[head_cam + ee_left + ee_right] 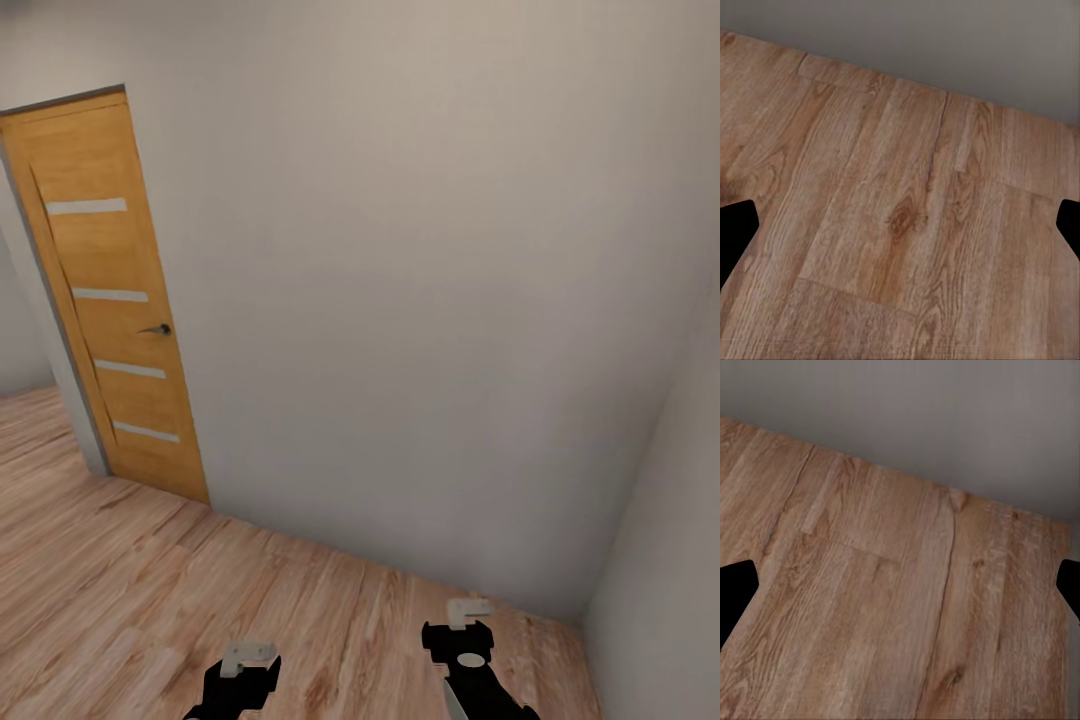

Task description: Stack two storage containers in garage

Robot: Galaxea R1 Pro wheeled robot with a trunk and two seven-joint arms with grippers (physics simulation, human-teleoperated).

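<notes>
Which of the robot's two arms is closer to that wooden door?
The left gripper. In the head view it sits toward the wooden door, while the right gripper hangs near the plain wall corner, farther away.

Light wood-plank floor [900,225] lay under the left gripper [900,225], whose two black fingertips [736,232] stood wide apart with nothing between them. Beyond the fingertips the planks ran up to a plain grey wall [967,45], meeting it along a slanted line.
</notes>
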